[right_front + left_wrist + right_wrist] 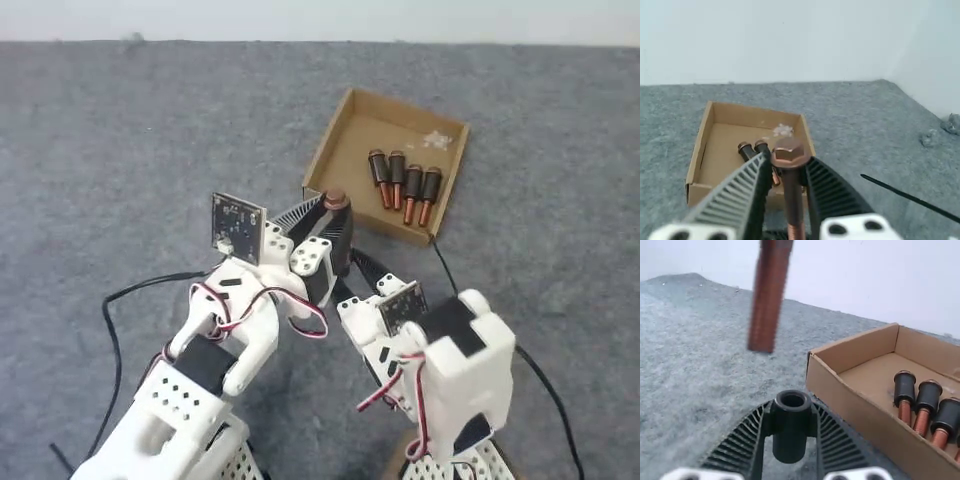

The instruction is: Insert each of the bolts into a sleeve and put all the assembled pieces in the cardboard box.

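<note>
My left gripper [785,165] is shut on a copper bolt [788,152], which stands upright with its hex head on top, just short of the cardboard box [704,150]. In the high view this left gripper [325,213] and the bolt [335,200] sit by the box's [330,150] near corner. My right gripper [791,412] is shut on a black sleeve [791,427], held upright with its bore open upward. The bolt's shaft [769,295] hangs above the sleeve, offset to one side and apart from it. Several assembled pieces [404,186] lie in the box.
Grey felt covers the table [120,150]. A black cable [110,330] loops beside the left arm's base, and another cable [550,390] trails from the box's corner past the right arm. A white wall [790,40] stands behind the table.
</note>
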Controlling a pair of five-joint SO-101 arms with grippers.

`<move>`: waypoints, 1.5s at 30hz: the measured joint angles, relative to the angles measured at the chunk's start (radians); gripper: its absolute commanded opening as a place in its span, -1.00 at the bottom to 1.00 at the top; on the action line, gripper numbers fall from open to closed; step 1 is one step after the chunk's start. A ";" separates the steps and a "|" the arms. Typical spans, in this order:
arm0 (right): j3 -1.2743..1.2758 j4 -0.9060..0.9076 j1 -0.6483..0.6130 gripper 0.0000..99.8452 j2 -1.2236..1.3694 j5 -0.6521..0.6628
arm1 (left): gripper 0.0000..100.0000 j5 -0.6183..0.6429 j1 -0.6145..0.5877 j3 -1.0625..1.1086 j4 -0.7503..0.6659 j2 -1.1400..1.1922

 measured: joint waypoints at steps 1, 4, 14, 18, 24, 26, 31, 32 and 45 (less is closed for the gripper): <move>-0.005 -0.012 0.000 -0.99 0.018 0.008 | -0.98 0.000 0.000 0.000 0.009 0.000; -0.023 -0.026 0.000 -0.99 0.066 0.040 | -0.98 0.000 0.000 0.000 0.037 0.000; -0.028 -0.054 0.000 -0.99 0.084 0.052 | -0.98 -0.097 0.029 0.087 -0.094 -0.002; -0.028 -0.054 0.000 -0.99 0.084 0.054 | -0.98 -0.146 0.029 0.123 -0.129 -0.002; -0.028 -0.054 0.000 -0.99 0.084 0.054 | -0.98 -0.155 0.038 0.141 -0.149 -0.002; -0.028 -0.054 0.000 -0.99 0.084 0.054 | -0.98 -0.155 0.038 0.170 -0.195 -0.002; -0.028 -0.054 0.000 -0.99 0.084 0.054 | -0.98 -0.155 0.038 0.222 -0.282 -0.002; -0.028 -0.054 0.000 -0.99 0.084 0.054 | -0.98 -0.155 0.038 0.226 -0.285 -0.002; -0.028 -0.054 0.000 -0.99 0.084 0.054 | -0.98 -0.155 0.021 0.227 -0.423 0.110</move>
